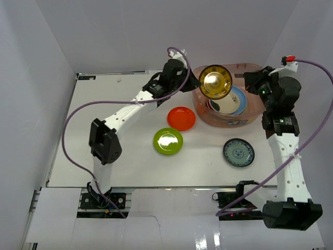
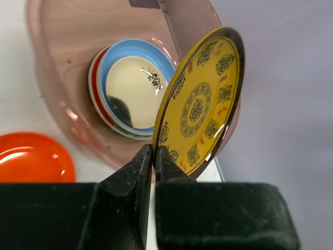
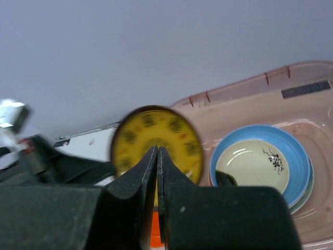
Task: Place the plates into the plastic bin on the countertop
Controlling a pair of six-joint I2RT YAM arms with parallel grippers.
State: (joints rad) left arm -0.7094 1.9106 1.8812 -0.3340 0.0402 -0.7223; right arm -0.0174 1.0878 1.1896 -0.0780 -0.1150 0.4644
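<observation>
My left gripper [image 1: 196, 80] is shut on the rim of a brown-yellow patterned plate [image 1: 216, 82] and holds it on edge above the left part of the plastic bin [image 1: 248, 67]. In the left wrist view the gripper [image 2: 154, 151] pinches the plate [image 2: 203, 101] at its lower edge. A stack of plates [image 1: 229, 101], cream on light blue on top, lies in the bin. My right gripper [image 1: 248, 83] is shut and empty above the bin's right side; in its view [image 3: 157, 151] the held plate [image 3: 179, 135] shows blurred behind it.
On the white countertop [image 1: 130, 104] lie an orange plate [image 1: 181, 118], a green plate [image 1: 168, 141] and a teal patterned plate [image 1: 239, 152]. White walls enclose the table. The orange plate also shows in the left wrist view [image 2: 31, 156].
</observation>
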